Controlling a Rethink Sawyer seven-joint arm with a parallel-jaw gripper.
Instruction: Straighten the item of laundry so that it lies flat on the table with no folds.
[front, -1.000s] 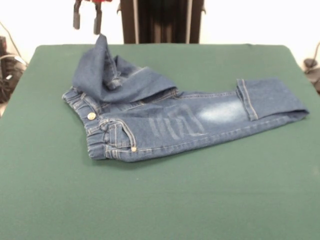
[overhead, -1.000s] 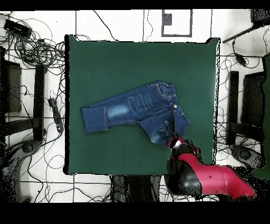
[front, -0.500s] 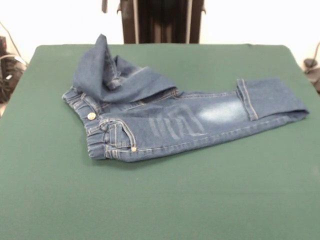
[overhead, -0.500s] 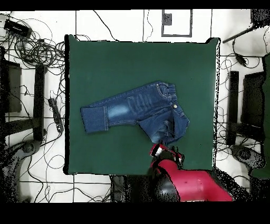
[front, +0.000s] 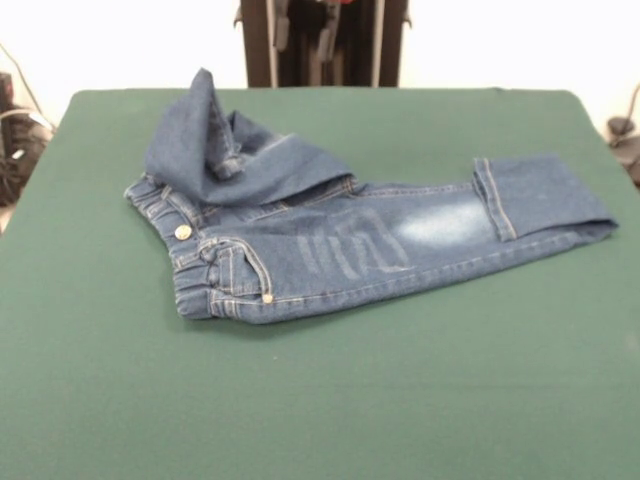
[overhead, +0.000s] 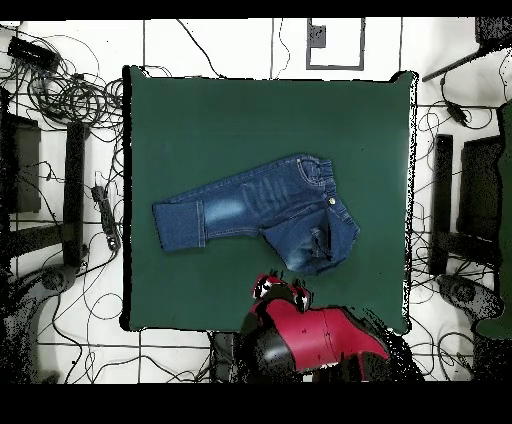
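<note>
The jeans (front: 340, 245) lie on the green table (front: 320, 400), waistband to the left with a metal button (front: 183, 232). One leg is folded back up over the waist in a raised bunch (front: 215, 140). The other leg stretches right, its cuff (front: 545, 195) folded over. My gripper (front: 303, 38) hangs at the top edge in front of the pedestal, open and empty, well clear of the cloth. In the overhead view the gripper (overhead: 280, 290) sits near the table's (overhead: 250, 110) bottom edge, just below-left of the bunched leg of the jeans (overhead: 250, 210).
The black pedestal (front: 350, 45) stands behind the far edge. Cables and dark gear lie off the table's left side (front: 15, 140) and right side (front: 622, 135). In the overhead view cables (overhead: 60, 90) and stands (overhead: 445, 200) ring the table.
My gripper has moved sideways along the table's far edge, rightward in the front view, away from the bunched leg. The jeans have not moved.
</note>
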